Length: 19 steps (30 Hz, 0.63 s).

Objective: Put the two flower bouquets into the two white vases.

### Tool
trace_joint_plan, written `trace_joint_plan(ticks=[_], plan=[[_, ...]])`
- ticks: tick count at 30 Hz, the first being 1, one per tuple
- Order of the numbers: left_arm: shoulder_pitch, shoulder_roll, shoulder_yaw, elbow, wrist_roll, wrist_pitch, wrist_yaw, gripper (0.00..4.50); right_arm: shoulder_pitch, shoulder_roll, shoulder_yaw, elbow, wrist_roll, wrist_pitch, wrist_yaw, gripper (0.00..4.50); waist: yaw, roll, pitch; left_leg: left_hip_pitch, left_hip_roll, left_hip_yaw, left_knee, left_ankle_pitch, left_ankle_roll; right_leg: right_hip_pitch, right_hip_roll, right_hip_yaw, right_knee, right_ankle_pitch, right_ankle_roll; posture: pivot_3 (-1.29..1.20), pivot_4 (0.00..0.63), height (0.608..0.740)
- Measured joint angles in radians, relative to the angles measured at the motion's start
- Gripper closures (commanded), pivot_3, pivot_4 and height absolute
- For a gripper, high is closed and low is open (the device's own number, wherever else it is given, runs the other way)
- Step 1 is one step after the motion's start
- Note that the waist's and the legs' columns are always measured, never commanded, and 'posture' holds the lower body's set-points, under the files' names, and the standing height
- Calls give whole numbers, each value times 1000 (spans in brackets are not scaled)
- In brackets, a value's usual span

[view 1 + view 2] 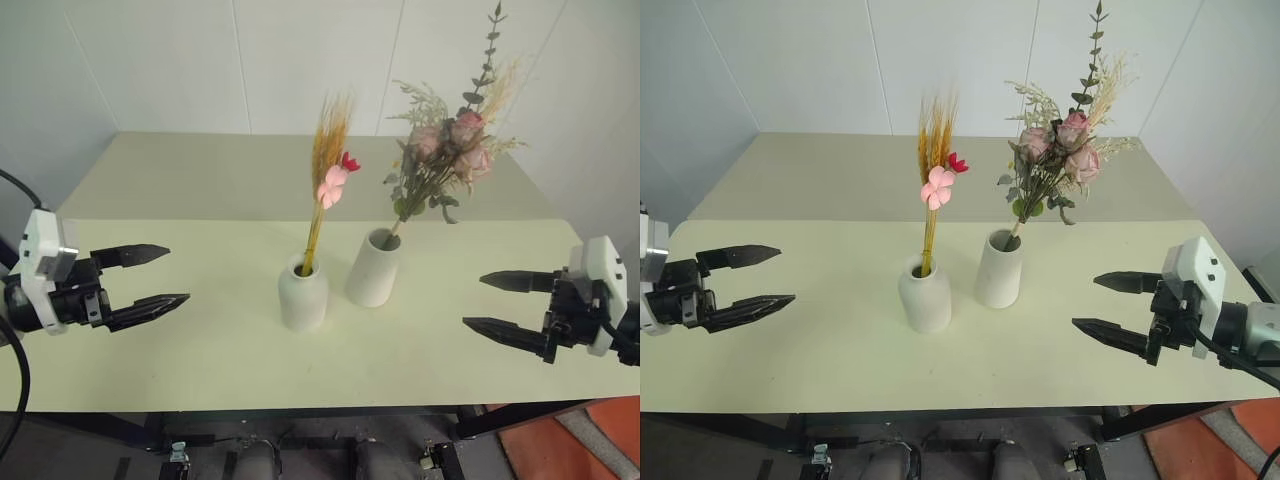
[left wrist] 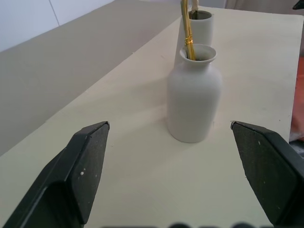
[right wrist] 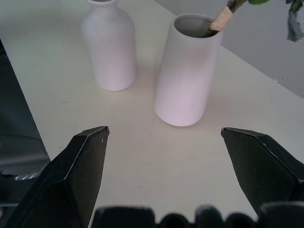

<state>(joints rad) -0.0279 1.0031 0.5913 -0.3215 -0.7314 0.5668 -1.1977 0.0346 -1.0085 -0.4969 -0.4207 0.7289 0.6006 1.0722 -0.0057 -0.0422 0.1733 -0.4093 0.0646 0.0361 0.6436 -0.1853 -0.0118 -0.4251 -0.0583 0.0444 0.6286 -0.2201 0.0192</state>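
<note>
Both bouquets stand in vases, wheat bunch [image 1: 328, 150] in the bottle vase [image 1: 302, 293], roses [image 1: 450, 150] in the tall vase [image 1: 373, 268]; nothing seems left; left gripper [image 1: 150, 277] and right gripper [image 1: 492, 302] gape empty.

Count's in: two white vases, bottle vase [image 1: 302, 294] and tapered vase [image 1: 373, 268] | two bouquets, wheat bunch [image 1: 328, 170] and rose bunch [image 1: 448, 155] | two grippers, left gripper [image 1: 150, 277], right gripper [image 1: 498, 303] | one table [image 1: 180, 340]

Both vases, the rounded bottle vase [image 1: 303, 294] and the taller cylinder vase [image 1: 374, 267], looked matt white ceramic. The table [image 1: 200, 330] appeared smooth, pale and matt; the gripper fingers [image 2: 85, 166] matt black plastic.
</note>
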Motion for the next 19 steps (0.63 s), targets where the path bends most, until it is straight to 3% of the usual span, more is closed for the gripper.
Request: trace_joint_plan(ticks=[9, 19], plan=[[4, -49, -32, -53, -19, 1, 34, 36, -2, -17, -30, 19, -2, 0, 9, 0, -2, 0, 0, -1, 0, 0, 0, 0, 0, 0, 0, 0, 0, 0, 0, 0, 150, 740], [-130, -48, -146, 21, -18, -2, -2, 36, 111, -2, -130, -75, 1, 14, -7, 0, -3, 0, 0, -1, 0, 0, 0, 0, 0, 0, 1, 0, 0, 0, 0, 0, 150, 740]])
